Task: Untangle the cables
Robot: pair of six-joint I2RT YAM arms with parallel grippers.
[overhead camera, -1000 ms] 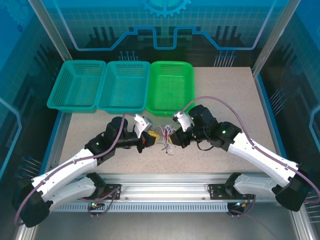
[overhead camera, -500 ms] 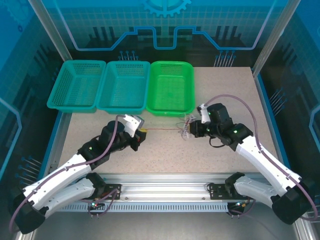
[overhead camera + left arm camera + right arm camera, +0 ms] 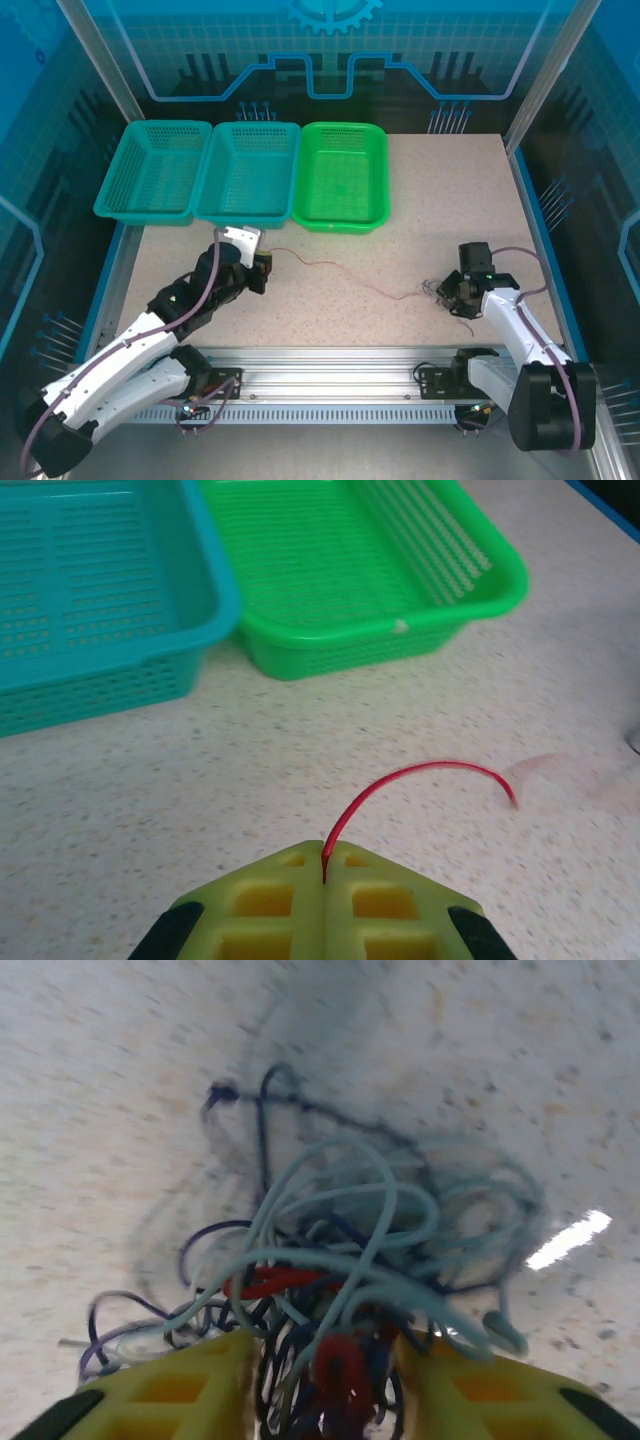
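Well apart: left jaws tight on red wire [image 3: 430, 766], right jaws opening around tangle [image 3: 340, 1260].

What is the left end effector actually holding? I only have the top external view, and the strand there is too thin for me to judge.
Observer: In the left wrist view the left end effector is shut on a single red wire, pinched where its yellow pads meet.
Operator: And the right one?
Observer: The right wrist view shows the right end effector opening around a tangle of cables, with whitish, dark and red strands bunched between its pads.
Operator: Does the red wire lie flat near the left end effector?
Observer: No. It arcs up out of the pads above the tabletop, then blurs out to the right.
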